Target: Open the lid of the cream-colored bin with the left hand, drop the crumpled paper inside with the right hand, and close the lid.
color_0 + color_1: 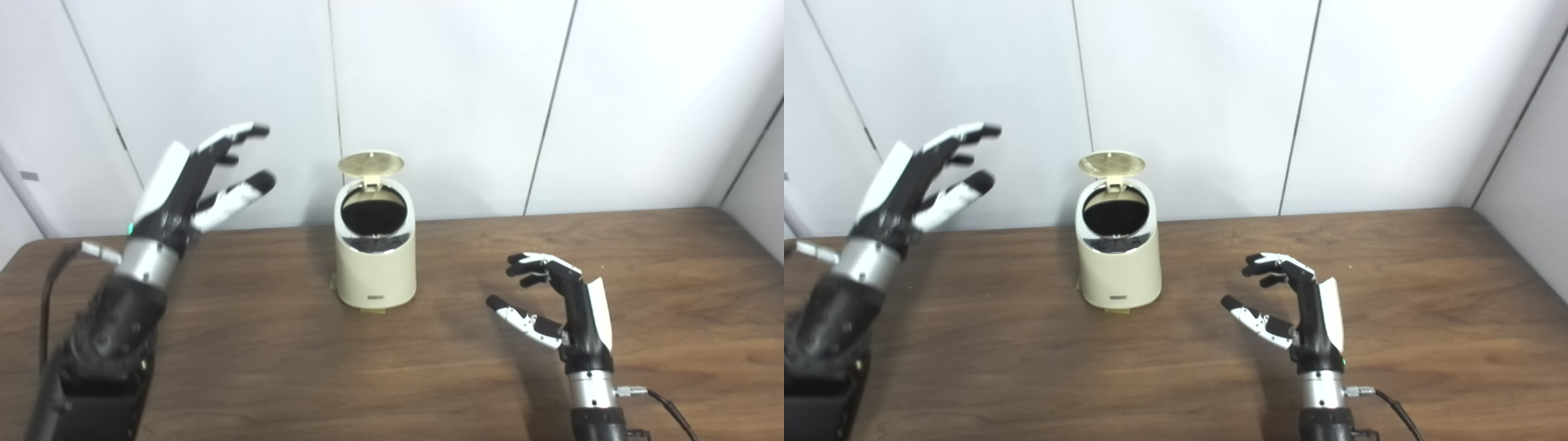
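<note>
The cream-colored bin stands on the wooden table, near the back wall. Its round lid is flipped up and open, and the opening looks dark inside. My left hand is raised in the air to the left of the bin, open and empty, away from the lid. My right hand is low over the table to the right of the bin, open and empty. No crumpled paper shows in either view.
White wall panels stand right behind the bin. A cable runs from my right wrist along the table's front right.
</note>
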Controlling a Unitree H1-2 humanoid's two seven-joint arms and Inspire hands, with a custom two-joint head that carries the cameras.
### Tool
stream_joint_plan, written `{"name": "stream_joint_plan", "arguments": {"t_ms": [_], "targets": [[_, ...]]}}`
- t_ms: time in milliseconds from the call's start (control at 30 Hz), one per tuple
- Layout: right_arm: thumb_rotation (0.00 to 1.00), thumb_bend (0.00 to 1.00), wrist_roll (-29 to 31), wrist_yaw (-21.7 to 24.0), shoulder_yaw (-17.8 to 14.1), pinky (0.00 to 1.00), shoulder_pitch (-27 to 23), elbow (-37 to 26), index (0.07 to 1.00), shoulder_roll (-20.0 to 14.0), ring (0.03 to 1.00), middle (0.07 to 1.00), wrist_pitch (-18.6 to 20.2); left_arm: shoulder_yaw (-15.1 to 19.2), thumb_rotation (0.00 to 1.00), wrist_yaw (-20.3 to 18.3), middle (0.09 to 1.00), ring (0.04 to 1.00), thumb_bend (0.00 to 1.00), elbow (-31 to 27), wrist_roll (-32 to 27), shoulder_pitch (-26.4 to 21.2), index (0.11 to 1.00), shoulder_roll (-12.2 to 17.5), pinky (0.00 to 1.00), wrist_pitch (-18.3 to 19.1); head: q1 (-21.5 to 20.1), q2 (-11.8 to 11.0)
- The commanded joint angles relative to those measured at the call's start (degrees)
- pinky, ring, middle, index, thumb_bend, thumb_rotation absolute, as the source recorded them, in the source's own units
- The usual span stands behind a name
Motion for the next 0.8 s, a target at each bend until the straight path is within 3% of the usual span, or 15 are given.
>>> {"name": "stream_joint_plan", "arguments": {"t_ms": [0,300,500,767], "targets": [[0.15,0.49,0.0,-0.8,0.2,0.50,0.6,3.4,0.496,0.5,0.599,0.631,-1.3,-0.9,0.96,-0.5,0.908,0.903,1.00,-1.0,2.0,-4.6,0.887,0.4,0.80,1.0,-0.1,-0.1],[0.15,0.49,0.1,-2.3,-0.1,0.49,-0.5,6.3,0.495,0.0,0.595,0.627,-4.0,-10.2,0.99,-2.7,0.971,0.997,1.00,7.0,13.0,-13.7,0.892,-0.3,0.99,1.5,0.0,-0.6],[0.15,0.49,-0.8,-3.2,0.2,0.49,-0.8,7.0,0.495,0.2,0.599,0.631,-3.3,-13.9,0.99,-0.4,0.915,1.000,1.00,17.5,16.0,-19.5,0.872,-2.4,1.00,-3.0,-0.2,-1.0],[0.15,0.49,0.0,-3.6,0.6,0.51,-1.4,8.6,0.495,0.5,0.607,0.638,-4.0,-16.7,0.98,0.4,0.887,0.998,1.00,25.1,21.2,-23.6,0.874,-4.0,1.00,-4.8,-0.7,-1.5]]}}
